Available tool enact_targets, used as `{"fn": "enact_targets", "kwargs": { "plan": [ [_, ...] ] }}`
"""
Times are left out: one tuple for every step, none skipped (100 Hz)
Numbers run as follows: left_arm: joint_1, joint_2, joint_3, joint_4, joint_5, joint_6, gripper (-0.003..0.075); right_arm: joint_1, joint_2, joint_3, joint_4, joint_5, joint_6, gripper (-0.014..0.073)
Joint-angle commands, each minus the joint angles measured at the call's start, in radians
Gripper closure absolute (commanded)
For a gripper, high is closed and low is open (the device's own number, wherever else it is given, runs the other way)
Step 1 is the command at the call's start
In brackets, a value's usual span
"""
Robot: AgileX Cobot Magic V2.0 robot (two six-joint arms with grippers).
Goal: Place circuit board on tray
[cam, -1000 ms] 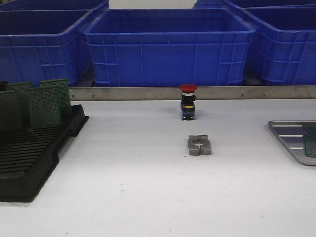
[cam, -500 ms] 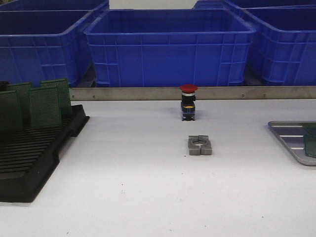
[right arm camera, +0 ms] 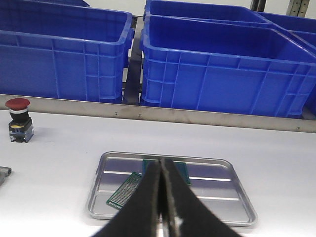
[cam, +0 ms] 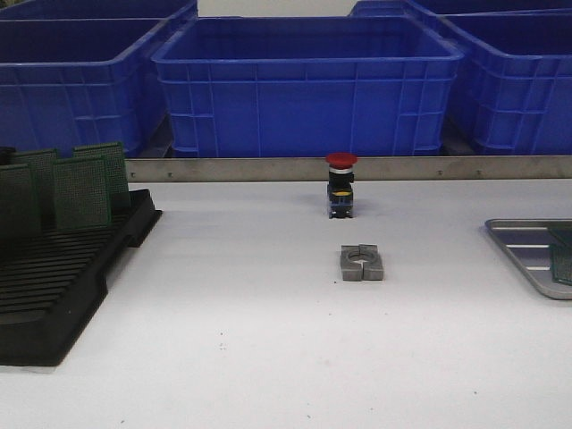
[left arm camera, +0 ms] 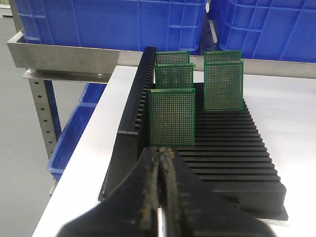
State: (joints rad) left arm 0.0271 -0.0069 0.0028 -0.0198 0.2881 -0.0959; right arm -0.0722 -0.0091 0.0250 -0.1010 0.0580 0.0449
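Two arms hang above your white table (cam: 268,340), neither showing in the front view. Your left gripper (left arm camera: 159,154) hovers over the near end of the black slotted rack (left arm camera: 232,163), its fingers pressed together with nothing between them. Your right gripper (right arm camera: 163,165) hovers above the near side of the tray (right arm camera: 227,195), clenched too, and empty.

Behind the table you have a row of blue crates (cam: 304,85) standing past a metal rail (cam: 268,168). On the left, the rack holds several green circuit boards (left arm camera: 172,117) upright in its slots. On the right lies the silver tray, where two green boards (right arm camera: 126,190) rest flat on the ribbed bottom, one overlapping the other; your front view catches only the tray's left part at the frame edge.

Between rack and tray, near the table's middle, you see a small grey metal clamp block (cam: 362,263), and just behind it a red-capped push button (cam: 340,185) standing upright.
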Motion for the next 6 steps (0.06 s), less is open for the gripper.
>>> {"fn": "enact_targets", "kwargs": {
  "plan": [
    [0.0, -0.027, 0.021, -0.009, -0.072, -0.001, 0.074, -0.001, -0.024, 0.002, -0.013, -0.068, -0.007, 0.0654],
    [0.0, -0.027, 0.021, -0.009, -0.072, -0.001, 0.0741, -0.001, -0.024, 0.002, -0.013, -0.069, -0.007, 0.0654],
    [0.0, -0.027, 0.021, -0.009, -0.072, -0.001, 0.0741, -0.001, -0.024, 0.002, -0.013, -0.069, -0.007, 0.0654],
    [0.0, -0.027, 0.021, -0.009, -0.072, -0.001, 0.0741, -0.001, -0.024, 0.002, -0.013, -0.069, -0.007, 0.0654],
    [0.0, -0.027, 0.021, -0.009, -0.072, -0.001, 0.0741, -0.001, -0.024, 0.002, -0.013, -0.069, -0.007, 0.0654],
    [0.0, -0.027, 0.021, -0.009, -0.072, -0.001, 0.0741, -0.001, -0.024, 0.002, -0.013, -0.069, -0.007, 0.0654]
  ]
}}
